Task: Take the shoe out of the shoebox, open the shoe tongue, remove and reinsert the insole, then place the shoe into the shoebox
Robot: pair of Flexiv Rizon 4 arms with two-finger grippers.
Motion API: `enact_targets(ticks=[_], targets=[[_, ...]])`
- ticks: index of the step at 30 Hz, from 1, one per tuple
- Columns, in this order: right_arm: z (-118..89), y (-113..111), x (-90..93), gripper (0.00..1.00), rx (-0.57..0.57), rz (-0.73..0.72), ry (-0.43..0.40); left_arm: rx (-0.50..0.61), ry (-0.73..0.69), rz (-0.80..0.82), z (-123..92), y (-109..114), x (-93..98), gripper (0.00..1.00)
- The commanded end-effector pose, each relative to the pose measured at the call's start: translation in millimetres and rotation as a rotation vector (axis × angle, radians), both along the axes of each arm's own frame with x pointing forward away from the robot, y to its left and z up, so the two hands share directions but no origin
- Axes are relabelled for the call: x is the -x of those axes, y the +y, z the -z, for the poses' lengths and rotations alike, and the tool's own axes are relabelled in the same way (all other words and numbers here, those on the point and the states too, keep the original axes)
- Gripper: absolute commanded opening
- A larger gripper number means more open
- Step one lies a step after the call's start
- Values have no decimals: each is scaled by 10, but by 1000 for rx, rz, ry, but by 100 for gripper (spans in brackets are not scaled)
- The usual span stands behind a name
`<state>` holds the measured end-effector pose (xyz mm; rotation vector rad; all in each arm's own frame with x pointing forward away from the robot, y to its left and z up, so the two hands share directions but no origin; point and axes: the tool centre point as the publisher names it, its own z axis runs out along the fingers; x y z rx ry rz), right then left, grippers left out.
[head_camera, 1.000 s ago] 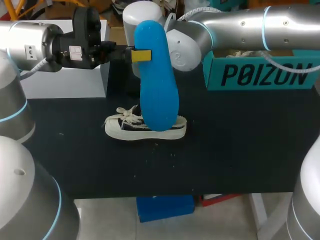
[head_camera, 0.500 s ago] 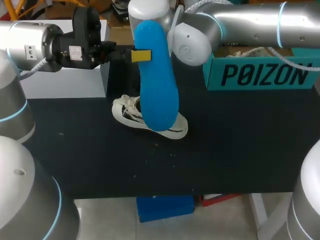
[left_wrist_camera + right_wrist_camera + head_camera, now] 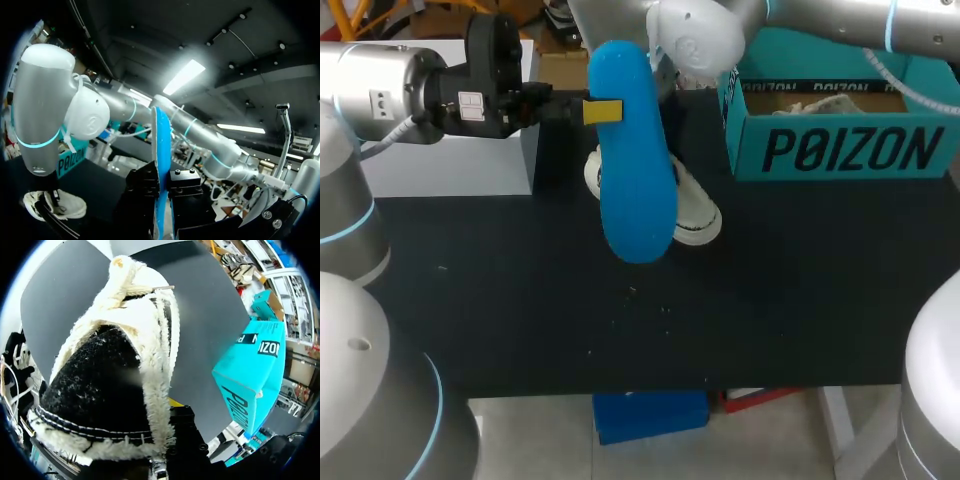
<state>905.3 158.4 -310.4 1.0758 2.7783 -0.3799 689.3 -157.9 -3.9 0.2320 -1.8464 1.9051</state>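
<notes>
Right gripper [image 3: 162,407], clamped on the shoe [image 3: 695,215], just hauled it up, close to the shoebox [image 3: 840,150]. Left gripper [image 3: 164,192] still pinches the blue insole [image 3: 635,170] up high, so reinsertion's probably next.

I note my left arm [image 3: 380,85] and right arm [image 3: 840,20] as silver-grey tubes with white domed joint caps and a lit cyan ring at each joint. Left gripper [image 3: 608,110]: black housing, one white square label, yellow fingertip [image 3: 603,111]. A grey cable [image 3: 390,135] runs under the left arm
</notes>
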Motion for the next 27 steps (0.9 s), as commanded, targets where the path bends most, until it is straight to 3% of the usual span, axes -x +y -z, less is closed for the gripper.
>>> enact_targets(ticks=[1,6,13,27], targets=[[-42,4,-77,0,59,565,-8,1,-1,-3,13,-10,8,0],[-37,-63,-102,0,36,801,-32,1,-1,-3,13,-10,8,0],[-7,31,-31,0,-3,930,-45,1,-1,-3,13,-10,8,0],[198,354,236,0,-54,899,-63,1,-1,-3,13,-10,8,0]])
